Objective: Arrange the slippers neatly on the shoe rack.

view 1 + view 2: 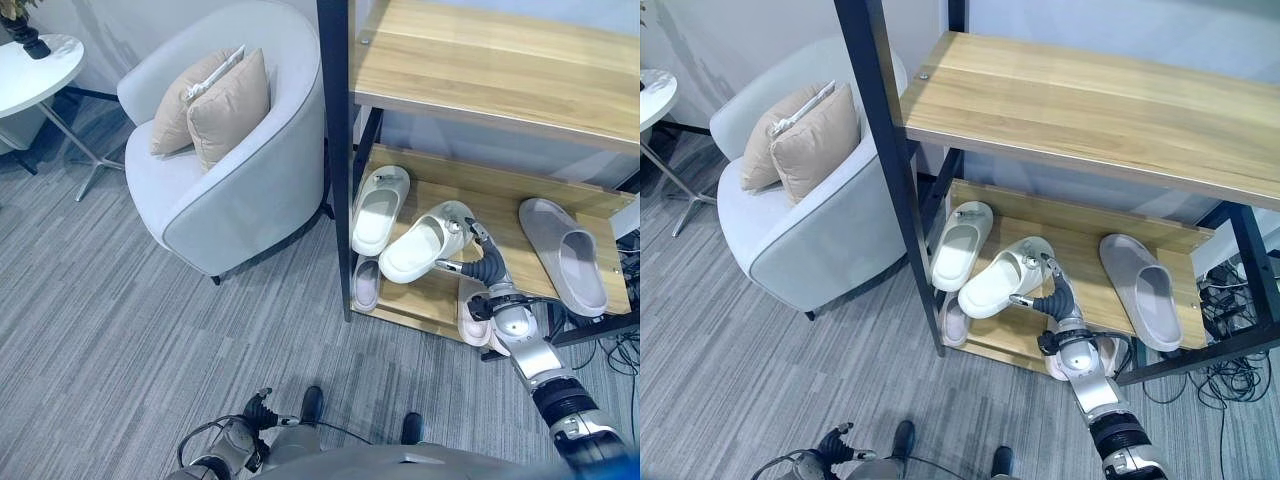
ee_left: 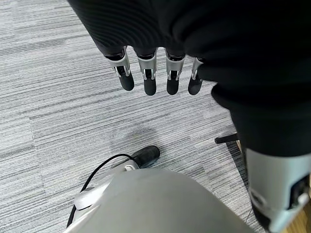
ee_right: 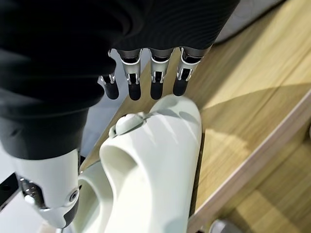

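The left hand (image 2: 156,77) hangs low over the grey striped carpet (image 1: 90,300), fingers straight and apart, holding nothing. On the lower board of the black-framed wooden shoe rack (image 1: 440,300), a cream foam slipper (image 1: 380,208) lies straight at the left end. Just beside it, its cream mate (image 1: 425,243) lies askew, toe angled away. The right hand (image 1: 478,262) hovers at this crooked slipper, fingers straight and parted, not clamped. It should probably push the toe round until parallel with its mate. Further right lies a grey slipper (image 1: 566,255).
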Robot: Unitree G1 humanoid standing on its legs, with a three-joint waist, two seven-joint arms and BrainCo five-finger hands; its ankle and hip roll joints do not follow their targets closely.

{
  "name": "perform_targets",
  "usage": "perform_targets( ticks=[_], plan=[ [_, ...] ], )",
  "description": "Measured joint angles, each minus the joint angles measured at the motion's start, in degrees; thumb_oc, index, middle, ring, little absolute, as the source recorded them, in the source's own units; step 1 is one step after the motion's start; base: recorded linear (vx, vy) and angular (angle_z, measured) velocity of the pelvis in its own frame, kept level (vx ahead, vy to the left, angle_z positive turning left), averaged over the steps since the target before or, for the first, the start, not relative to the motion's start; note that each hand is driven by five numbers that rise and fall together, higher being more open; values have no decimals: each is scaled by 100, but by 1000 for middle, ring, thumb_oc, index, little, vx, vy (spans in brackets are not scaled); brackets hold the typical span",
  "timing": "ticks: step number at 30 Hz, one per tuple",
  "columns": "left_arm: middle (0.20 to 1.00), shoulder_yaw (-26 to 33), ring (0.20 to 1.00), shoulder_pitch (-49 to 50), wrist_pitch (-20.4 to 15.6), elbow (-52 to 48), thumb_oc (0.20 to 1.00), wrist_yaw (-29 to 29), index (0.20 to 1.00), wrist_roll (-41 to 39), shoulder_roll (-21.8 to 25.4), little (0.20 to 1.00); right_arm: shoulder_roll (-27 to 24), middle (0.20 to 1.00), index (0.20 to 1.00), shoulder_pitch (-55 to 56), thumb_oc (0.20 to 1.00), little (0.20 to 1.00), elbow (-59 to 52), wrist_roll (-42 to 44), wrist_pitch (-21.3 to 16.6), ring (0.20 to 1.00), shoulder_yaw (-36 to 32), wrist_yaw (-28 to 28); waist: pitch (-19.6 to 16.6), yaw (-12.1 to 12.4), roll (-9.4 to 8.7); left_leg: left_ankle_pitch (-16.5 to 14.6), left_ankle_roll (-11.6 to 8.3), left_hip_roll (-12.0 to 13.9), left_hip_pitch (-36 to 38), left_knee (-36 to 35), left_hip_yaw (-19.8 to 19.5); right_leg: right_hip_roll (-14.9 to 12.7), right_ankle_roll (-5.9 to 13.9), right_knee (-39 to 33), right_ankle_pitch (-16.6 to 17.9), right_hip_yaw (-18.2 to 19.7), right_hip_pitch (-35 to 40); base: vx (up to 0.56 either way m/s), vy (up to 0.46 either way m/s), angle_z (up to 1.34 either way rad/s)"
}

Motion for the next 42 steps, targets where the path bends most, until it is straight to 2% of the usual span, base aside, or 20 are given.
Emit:
perform_targets(
  ticks=[4,9,10,13,16,21,22,23,27,36,42],
  plan=[
    [1000,-10,1000,3,-4,-127,1000,0,1000,6,-17,1000,-245,1000,1000,-32,1000,1000,-5,-796,193,1000,-45,-96,93,24,33,3,3,-2,-5,0,-21,-1,0,-2,0,-6,2,0,0,0],
    [1000,-8,1000,-5,-4,-137,1000,-1,1000,12,-17,1000,-254,1000,1000,-93,1000,1000,5,-1287,396,1000,39,-216,127,23,51,8,3,-2,-52,1,-47,4,-1,8,1,-12,-44,0,0,0],
    [1000,-11,1000,-7,-4,-152,1000,0,1000,13,-24,1000,-221,1000,1000,-228,1000,1000,165,-1362,449,1000,245,-235,132,40,57,8,3,-4,-55,1,-54,3,-1,9,1,-18,-43,0,0,0],
    [1000,-10,1000,-7,-5,-170,1000,4,1000,10,-30,1000,-192,1000,1000,-340,1000,1000,174,-1394,520,1000,245,-313,146,120,66,8,2,-7,-58,0,-73,3,-1,0,0,-29,-40,-1,21,1],
    [1000,-9,1000,-10,-2,-168,1000,4,1000,3,-31,1000,64,1000,1000,-364,1000,1000,174,-1265,544,1000,146,-437,149,124,65,9,2,-16,-57,0,-110,-3,0,10,-1,-79,-16,20,25,6],
    [1000,-17,1000,-9,0,-174,1000,9,1000,-33,-29,1000,64,1000,1000,-513,1000,1000,453,-1260,636,1000,127,-514,149,139,63,42,-3,-21,-54,0,-161,-3,0,20,-3,-157,33,16,21,8],
    [1000,-20,1000,-8,0,-212,1000,9,1000,-36,-29,1000,65,667,667,-545,667,667,546,-1269,645,667,144,-565,148,149,62,44,-2,-21,-52,0,-164,-3,0,20,-3,-160,38,0,0,0],
    [1000,-40,1000,-5,1,-232,1000,9,1000,-36,-23,1000,65,200,200,-683,200,200,775,-1276,692,200,170,-622,148,147,62,47,-1,-22,-51,0,-163,-3,-1,20,-2,-159,39,0,0,0],
    [1000,-200,1000,-7,1,-248,1000,10,1000,-36,29,1000,80,200,200,-1212,200,200,1332,-1277,926,200,203,-861,124,156,31,52,-2,-20,-54,1,-166,0,-1,21,-1,-162,39,0,0,0],
    [1000,-201,1000,19,2,-235,1000,41,1000,-36,34,1000,65,200,200,-1148,200,200,1426,-1349,999,200,273,-924,-30,164,-29,62,-9,-29,-58,1,-275,3,-2,21,-5,-241,75,6,2,3],
    [1000,-202,1000,18,-1,-231,1000,41,1000,-34,21,1000,-309,200,200,-1153,200,200,1429,-1877,1058,200,320,-937,-70,251,-11,79,-14,-28,-67,1,-303,8,-3,17,-5,-267,84,0,1,2]
  ],
)
